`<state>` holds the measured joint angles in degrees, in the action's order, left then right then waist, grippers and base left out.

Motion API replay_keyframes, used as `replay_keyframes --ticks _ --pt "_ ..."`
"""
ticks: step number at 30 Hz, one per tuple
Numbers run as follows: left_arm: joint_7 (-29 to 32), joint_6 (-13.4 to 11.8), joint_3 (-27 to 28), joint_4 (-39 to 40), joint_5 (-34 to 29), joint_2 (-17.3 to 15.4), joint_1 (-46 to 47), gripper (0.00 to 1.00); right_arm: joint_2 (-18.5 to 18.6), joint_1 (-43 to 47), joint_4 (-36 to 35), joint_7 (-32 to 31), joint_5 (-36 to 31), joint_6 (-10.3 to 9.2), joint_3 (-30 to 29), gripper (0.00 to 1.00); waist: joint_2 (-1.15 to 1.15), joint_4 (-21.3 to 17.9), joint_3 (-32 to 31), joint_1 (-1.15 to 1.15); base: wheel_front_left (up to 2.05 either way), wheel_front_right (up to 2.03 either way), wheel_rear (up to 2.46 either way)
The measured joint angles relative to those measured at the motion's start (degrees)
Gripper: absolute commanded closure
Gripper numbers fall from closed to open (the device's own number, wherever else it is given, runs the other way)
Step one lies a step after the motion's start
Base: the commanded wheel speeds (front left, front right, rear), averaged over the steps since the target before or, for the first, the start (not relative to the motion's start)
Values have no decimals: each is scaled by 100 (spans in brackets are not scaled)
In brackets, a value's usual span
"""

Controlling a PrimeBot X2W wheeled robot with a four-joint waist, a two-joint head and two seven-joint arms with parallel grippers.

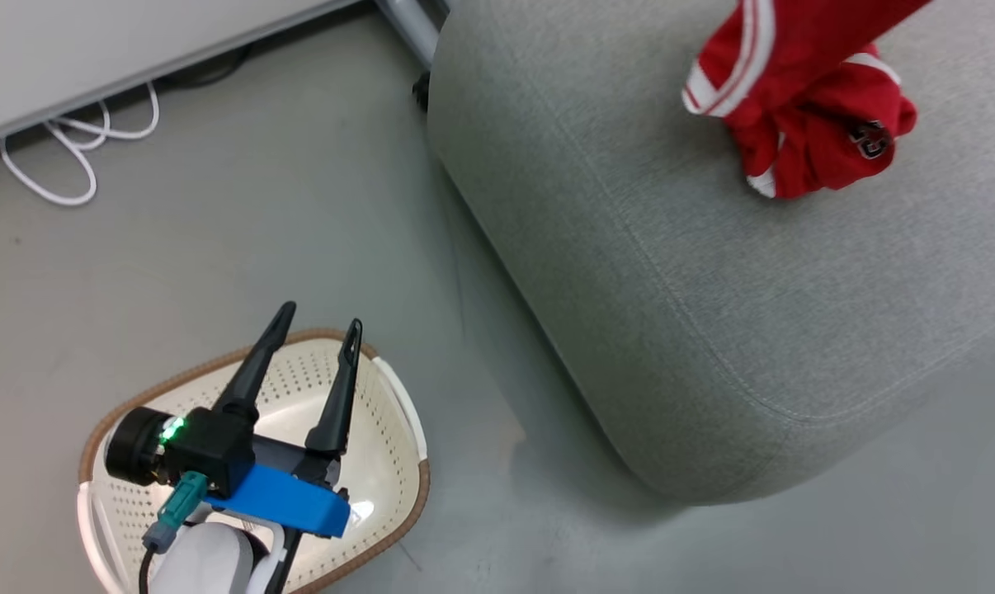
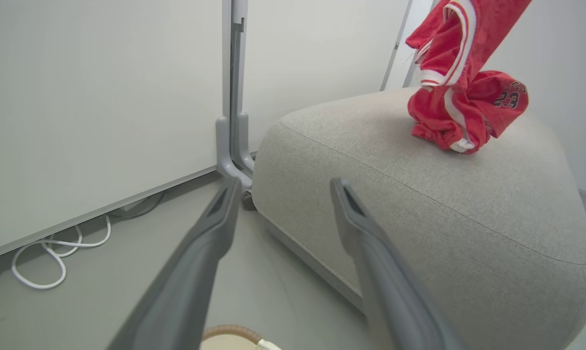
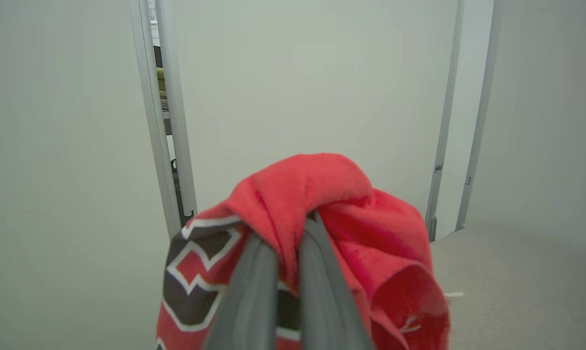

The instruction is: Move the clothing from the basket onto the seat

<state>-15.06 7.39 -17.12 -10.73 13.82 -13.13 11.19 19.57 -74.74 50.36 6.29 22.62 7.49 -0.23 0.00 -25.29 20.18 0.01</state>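
Setting: grey floor before pale wall panels, with a white cable (image 1: 68,157) looped at the foot of the panel.
Clothing: red striped clothing (image 1: 803,107) is found over the far part of the seat (image 1: 629,247); its lower end, bearing the number 23, is bunched on the cushion, and a striped length rises from it out of the top of the head view.
Count: whether one garment or two make up the bundle cannot be told.
Grip: the right fingers (image 3: 322,272) are closed on a fold of the red cloth, as seen in the right wrist view.
Key relation: the cloth hangs down from the right fingers to the cushion, long axis near upright; letting go is judged to be the move called for next.
Nearer arm: the right.
Left fingers (image 1: 258,363): spread apart, nothing held, poised above the basket (image 1: 176,379), well apart from the clothing.
Basket: set on the floor beside the seat; bare perforated plastic is seen in its visible interior.
Risk: a snag on the fingers at release is judged possible.
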Motion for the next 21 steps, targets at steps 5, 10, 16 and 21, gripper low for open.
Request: replay_keyframes --ticks 5,10,16,21 --pt "-1 0 -58 223 -30 -183 121 0 120 271 254 221 -90 0 -472 100 0 171 342 0 0 0 0" --pt "-1 0 -99 455 -49 -327 183 0 98 744 667 419 -145 0 -775 100 0 299 628 0 0 0 0" --pt "-1 0 -140 567 -73 -477 185 0 -77 1118 1166 566 -130 0 -928 100 0 358 865 0 0 0 0" --pt "-1 0 -159 604 -73 -535 177 0 -123 1224 1501 676 -133 0 -998 100 0 376 937 0 0 0 0"
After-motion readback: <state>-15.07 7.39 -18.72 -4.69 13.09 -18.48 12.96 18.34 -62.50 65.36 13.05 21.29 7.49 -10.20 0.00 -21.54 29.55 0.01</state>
